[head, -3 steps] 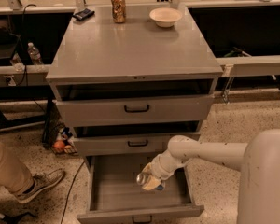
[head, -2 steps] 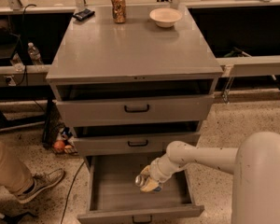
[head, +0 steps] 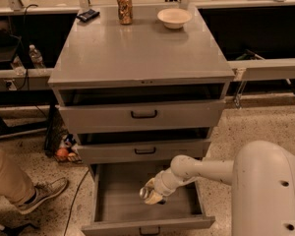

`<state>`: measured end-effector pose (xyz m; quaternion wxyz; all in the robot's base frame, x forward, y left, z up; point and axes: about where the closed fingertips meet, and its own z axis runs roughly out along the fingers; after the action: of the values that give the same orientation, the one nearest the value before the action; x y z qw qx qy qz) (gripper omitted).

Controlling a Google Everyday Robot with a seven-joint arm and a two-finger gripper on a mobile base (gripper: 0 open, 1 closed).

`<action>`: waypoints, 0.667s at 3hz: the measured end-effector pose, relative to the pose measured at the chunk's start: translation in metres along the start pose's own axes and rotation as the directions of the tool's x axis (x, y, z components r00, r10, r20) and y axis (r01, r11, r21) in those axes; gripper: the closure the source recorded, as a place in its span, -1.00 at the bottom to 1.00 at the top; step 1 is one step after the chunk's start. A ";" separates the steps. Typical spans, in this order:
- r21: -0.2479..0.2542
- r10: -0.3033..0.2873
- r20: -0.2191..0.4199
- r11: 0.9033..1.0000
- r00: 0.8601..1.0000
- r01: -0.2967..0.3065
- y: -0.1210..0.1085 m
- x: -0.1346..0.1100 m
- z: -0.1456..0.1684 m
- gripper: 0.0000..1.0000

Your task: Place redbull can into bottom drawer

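The bottom drawer (head: 120, 193) is pulled out at the foot of the grey cabinet. My gripper (head: 151, 194) reaches down into it from the right, over the right half of the tray. It is shut on the redbull can (head: 144, 192), whose shiny round end points to the left. The can is low inside the drawer, just above or at the drawer floor; I cannot tell if it touches.
On the cabinet top stand a brown-gold can (head: 124, 7), a white bowl (head: 174, 17) and a dark phone-like object (head: 88, 15). The two upper drawers (head: 142, 114) are slightly open. A person's leg and shoe (head: 24, 188) are at the left.
The gripper with the can has shifted slightly left and lower into the bottom drawer. Nothing else has moved.
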<state>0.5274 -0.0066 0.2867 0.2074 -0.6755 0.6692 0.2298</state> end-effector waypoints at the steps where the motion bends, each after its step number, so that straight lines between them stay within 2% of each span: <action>1: 0.003 0.008 -0.009 1.000 1.000 -0.008 0.002 0.001 0.005 1.00; 2: 0.029 0.054 -0.026 0.998 0.998 -0.054 0.000 0.017 0.025 1.00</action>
<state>0.5269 -0.0051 0.2565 0.2017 -0.6573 0.6931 0.2167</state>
